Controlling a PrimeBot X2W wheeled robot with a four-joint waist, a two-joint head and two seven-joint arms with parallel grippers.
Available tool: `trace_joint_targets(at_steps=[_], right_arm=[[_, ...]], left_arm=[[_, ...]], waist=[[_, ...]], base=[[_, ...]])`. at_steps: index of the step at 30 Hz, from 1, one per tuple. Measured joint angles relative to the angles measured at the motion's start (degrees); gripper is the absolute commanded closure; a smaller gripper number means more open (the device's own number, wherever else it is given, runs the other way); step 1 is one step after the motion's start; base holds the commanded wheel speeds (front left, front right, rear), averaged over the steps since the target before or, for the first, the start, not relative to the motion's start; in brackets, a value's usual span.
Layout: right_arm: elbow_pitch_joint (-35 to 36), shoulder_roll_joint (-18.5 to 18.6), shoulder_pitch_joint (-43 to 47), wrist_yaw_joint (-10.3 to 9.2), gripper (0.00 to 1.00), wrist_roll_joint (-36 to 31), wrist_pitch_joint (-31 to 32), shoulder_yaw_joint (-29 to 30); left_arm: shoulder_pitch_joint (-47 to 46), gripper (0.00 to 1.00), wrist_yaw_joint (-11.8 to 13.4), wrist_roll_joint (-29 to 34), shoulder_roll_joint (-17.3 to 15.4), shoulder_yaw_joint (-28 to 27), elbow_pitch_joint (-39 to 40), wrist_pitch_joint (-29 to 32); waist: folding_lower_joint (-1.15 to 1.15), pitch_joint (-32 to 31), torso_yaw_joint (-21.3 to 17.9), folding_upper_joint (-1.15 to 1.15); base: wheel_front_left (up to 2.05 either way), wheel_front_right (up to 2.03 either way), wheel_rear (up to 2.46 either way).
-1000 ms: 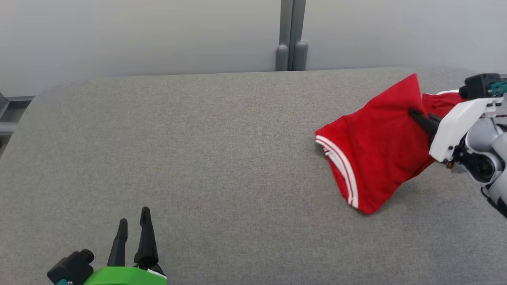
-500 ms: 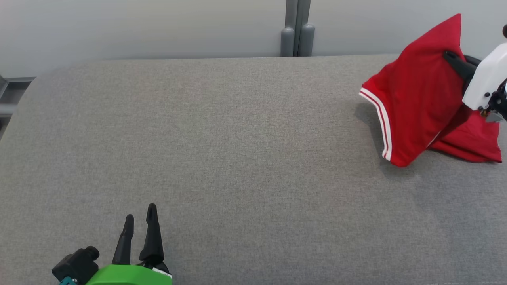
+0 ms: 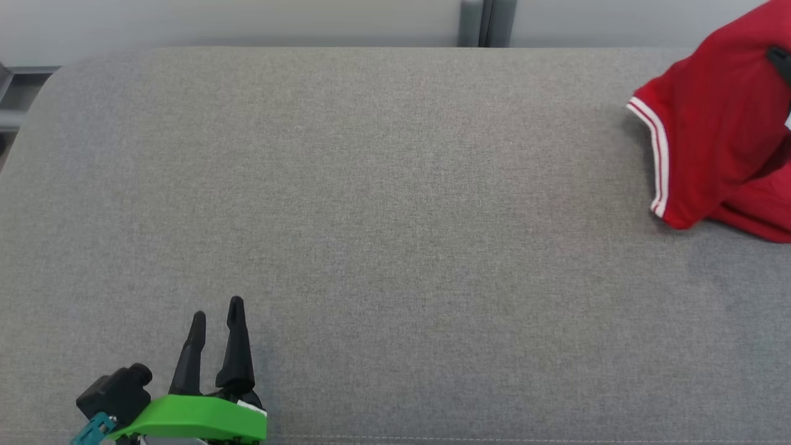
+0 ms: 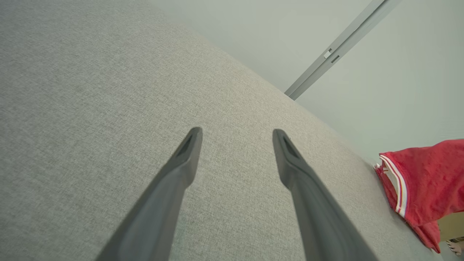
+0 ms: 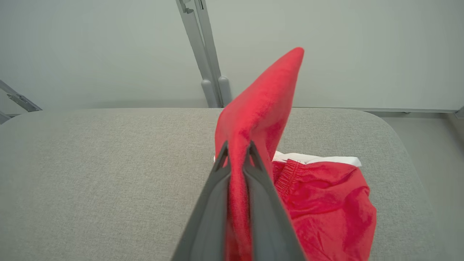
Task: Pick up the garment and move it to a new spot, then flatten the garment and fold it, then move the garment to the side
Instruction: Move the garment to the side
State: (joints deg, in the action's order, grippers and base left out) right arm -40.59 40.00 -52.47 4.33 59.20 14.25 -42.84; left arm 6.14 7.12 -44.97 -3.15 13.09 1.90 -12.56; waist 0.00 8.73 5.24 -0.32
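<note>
right wrist view: right pincer (image 5: 236,146) pinches red garment (image 5: 261,105), white band (image 5: 319,158) behind | left pincer (image 4: 236,132) wide, empty

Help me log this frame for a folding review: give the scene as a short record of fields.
table: grey fabric surface
garment: red, white-striped hem, at the table's far right, folded, one part lifted, rest lying on the table
right gripper: shut on a raised fold of the garment
left gripper: open, holding nothing, front left
stage: already folded, being moved to the side
</note>
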Motion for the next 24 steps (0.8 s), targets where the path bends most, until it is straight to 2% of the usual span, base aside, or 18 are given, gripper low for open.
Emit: trace_joint_targets(at_steps=[12,18,23,24], right_arm=[[-4.1,4.3,-2.3,-2.02,1.0,-4.2,-1.7,0.3],[-6.7,6.8,-2.3,-3.89,1.0,-8.4,-2.8,-2.0],[-9.3,7.0,-2.3,-5.52,1.0,-9.5,-4.6,-2.1],[-9.7,7.0,-2.3,-6.08,0.79,-10.0,-5.0,-2.2]], left_arm=[[-3.0,0.0,0.0,2.8,-1.5,0.0,2.5,1.9],[-4.0,0.0,0.0,3.4,-2.0,-0.2,3.2,3.0],[-4.7,0.0,0.0,4.3,-2.4,-0.6,4.3,3.5],[-4.9,0.0,0.0,4.5,-2.7,-0.8,4.5,3.8]], waist=[[0.0,6.0,0.5,0.0],[0.0,9.0,0.7,0.0],[0.0,11.2,0.8,0.0],[0.0,11.6,0.7,0.0]], base=[[0.0,0.0,0.0],[0.0,0.0,0.0],[0.0,0.0,0.0],[0.0,0.0,0.0]])
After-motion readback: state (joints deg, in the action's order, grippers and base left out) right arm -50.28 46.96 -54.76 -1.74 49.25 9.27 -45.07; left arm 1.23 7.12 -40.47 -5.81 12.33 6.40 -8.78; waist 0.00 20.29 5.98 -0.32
